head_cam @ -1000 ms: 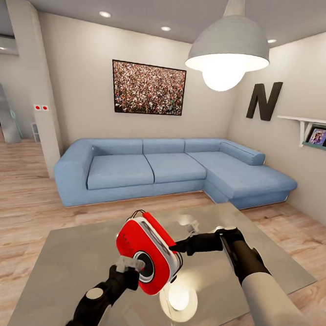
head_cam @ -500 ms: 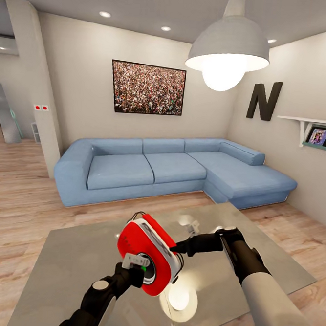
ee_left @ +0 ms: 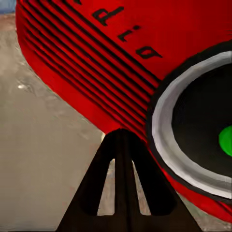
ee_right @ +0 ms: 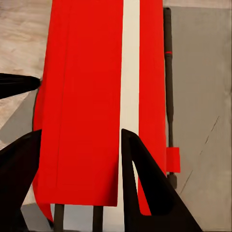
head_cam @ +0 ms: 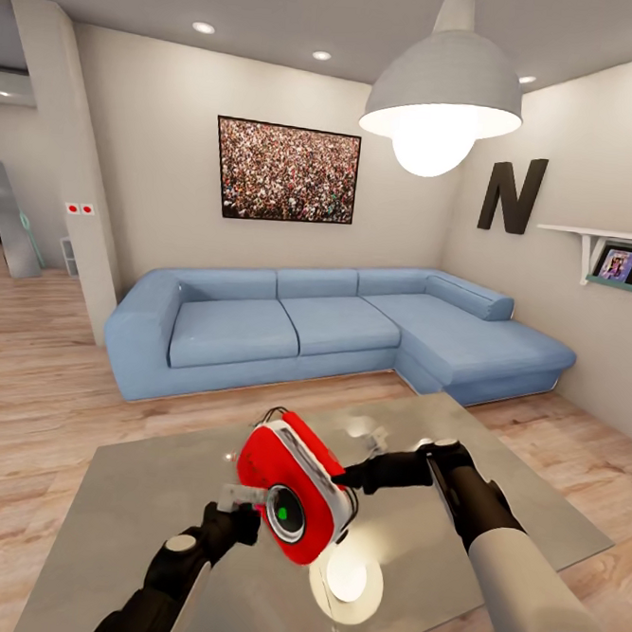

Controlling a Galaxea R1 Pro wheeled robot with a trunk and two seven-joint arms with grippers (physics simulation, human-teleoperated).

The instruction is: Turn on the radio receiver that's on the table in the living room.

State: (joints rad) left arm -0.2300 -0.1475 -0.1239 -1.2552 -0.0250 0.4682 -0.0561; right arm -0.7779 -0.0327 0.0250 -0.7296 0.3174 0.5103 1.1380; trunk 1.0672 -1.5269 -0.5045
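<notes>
Your right arm reaches in from the lower right, elbow bent, and your right gripper (head_cam: 349,477) is clamped on the radio receiver (head_cam: 293,486), holding it tilted in the air. Your left gripper (head_cam: 237,493) sits just beside its red face, fingers together.

My dark left end effector (ee_left: 122,186) is pointing at the ribbed red radio receiver (ee_left: 96,63), beside its grey-ringed, green-centred dial (ee_left: 198,130), above the glossy grey counter (ee_left: 38,159).
</notes>
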